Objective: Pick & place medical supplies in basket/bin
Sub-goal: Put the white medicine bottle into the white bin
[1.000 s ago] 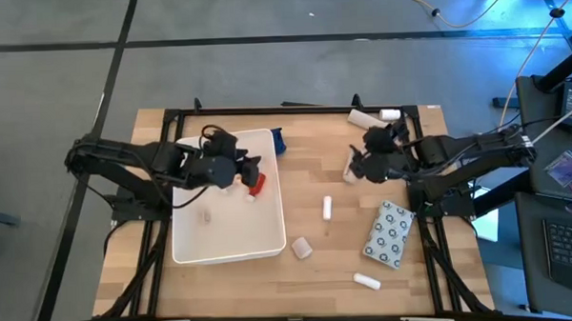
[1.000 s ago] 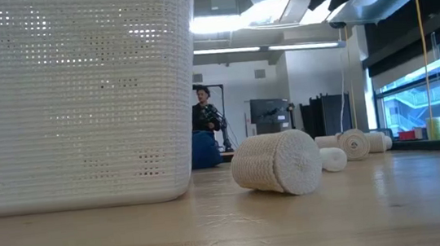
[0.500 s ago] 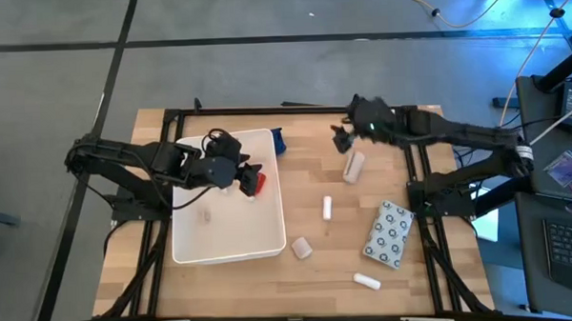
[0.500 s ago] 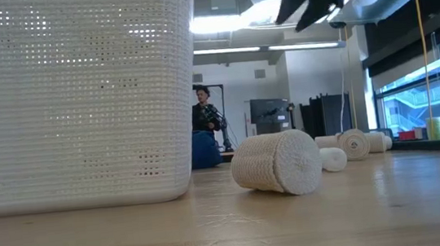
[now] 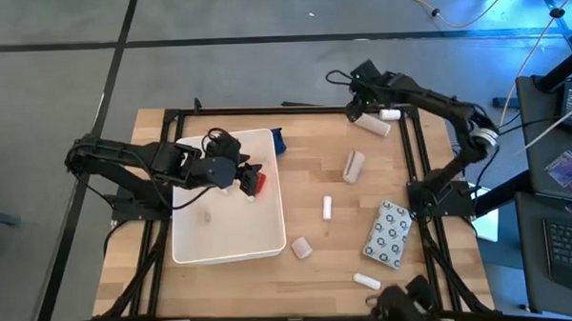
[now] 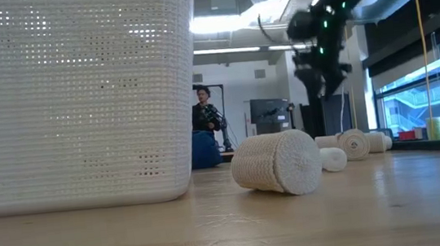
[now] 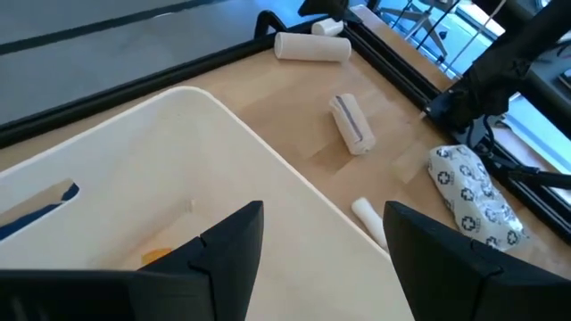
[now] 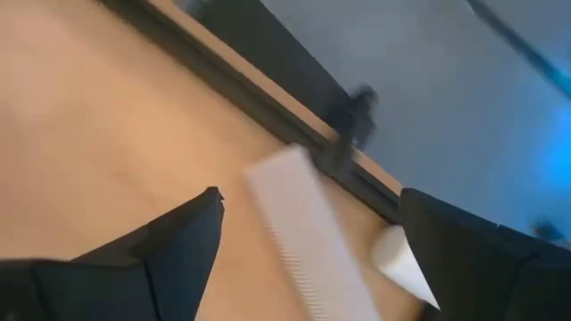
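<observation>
Since a second ago, the right gripper point(image 5: 360, 108) has been swung to the far table edge, fingers spread over a white cylindrical roll point(image 5: 372, 125); the left gripper point(image 5: 250, 176), spread-fingered, is held above the white rectangular plastic tub point(image 5: 227, 250), empty

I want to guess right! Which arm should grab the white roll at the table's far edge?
The right arm, probably. Its open claw hangs beside the white cylindrical roll, while the left claw is over the big white plastic bin.
</observation>
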